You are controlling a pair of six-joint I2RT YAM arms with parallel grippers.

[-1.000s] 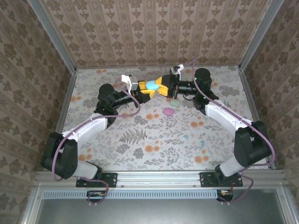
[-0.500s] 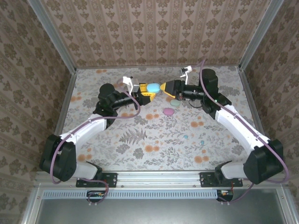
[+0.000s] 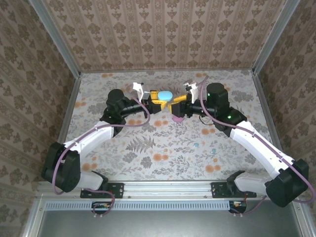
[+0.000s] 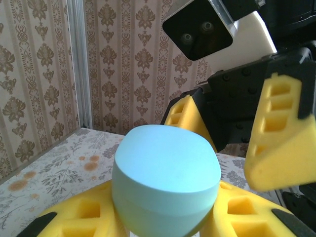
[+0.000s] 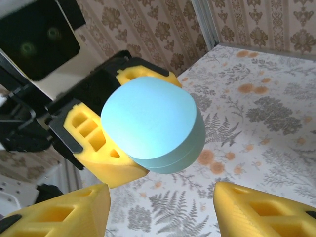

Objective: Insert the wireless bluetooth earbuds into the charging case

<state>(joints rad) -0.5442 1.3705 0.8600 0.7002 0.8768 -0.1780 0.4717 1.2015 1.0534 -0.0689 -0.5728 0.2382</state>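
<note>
The left gripper (image 3: 161, 100) pinches the light-blue case (image 3: 165, 94) over the far middle; the right gripper (image 3: 177, 105) faces it, jaws wide and empty. A pink case (image 3: 176, 119) lies partly under it, and the earbuds (image 3: 196, 144) lie nearer, rightward, on the table (image 3: 148, 158).

No text, label, brand, number or sign can be read in any view. No lettering is borne by the light-blue charging case (image 4: 165, 177), and nothing legible is found in the ornament of the wallpaper (image 3: 163, 34) or the flowered table cover (image 3: 163, 143).
</note>
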